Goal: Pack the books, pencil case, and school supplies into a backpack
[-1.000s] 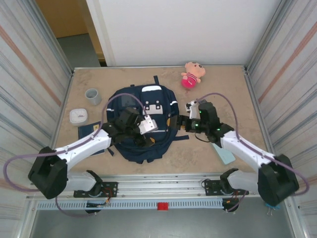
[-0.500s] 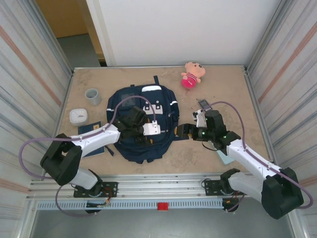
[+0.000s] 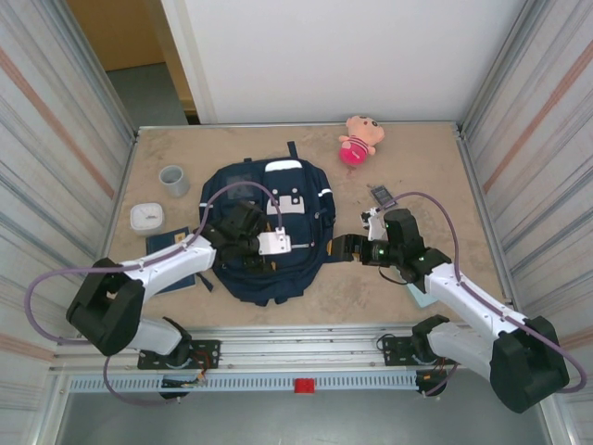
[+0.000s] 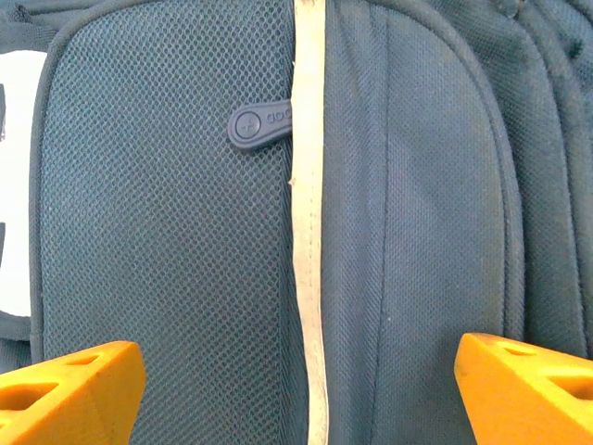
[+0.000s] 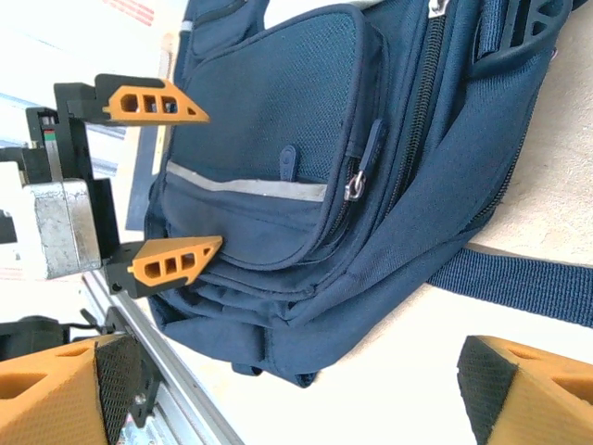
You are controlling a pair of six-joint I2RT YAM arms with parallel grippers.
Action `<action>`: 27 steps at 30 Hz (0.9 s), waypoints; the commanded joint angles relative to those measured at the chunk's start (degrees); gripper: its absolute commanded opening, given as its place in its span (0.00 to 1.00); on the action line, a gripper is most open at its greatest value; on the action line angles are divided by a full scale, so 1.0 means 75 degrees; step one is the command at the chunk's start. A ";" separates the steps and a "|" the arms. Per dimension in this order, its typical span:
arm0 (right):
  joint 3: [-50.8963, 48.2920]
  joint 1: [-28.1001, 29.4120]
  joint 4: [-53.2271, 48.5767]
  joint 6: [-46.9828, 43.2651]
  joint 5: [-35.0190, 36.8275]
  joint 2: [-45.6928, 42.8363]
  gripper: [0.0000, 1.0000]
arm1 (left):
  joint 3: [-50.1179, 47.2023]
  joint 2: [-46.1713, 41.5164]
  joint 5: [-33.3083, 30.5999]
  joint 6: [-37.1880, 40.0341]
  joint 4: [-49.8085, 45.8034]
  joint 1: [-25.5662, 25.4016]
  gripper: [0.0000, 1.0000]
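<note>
- At the middle of the bench [image 3: 435, 167], the large navy blue fabric backpack [image 3: 301, 218] lies flat.
- Over its near mesh pocket, my left fingers [image 3: 248, 252] hover spread wide, holding nothing.
- Just right of it, my right fingers [image 3: 341, 247] stand apart, empty.
- The flat pale teal pencil case [image 3: 422, 297] lies near right, partly under my arm.

You get even, bright light with only soft shadows on the counter [image 3: 445, 167], blown-out glare along the right wrist view's left edge, and crisp backpack [image 4: 167, 278] mesh up close.
</note>
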 commanded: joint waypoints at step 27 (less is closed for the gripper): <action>-0.0127 -0.0024 0.0610 -0.0163 -0.0351 0.0081 0.91 | -0.0789 -0.0851 -0.0093 -0.0368 -0.0802 0.0158 0.90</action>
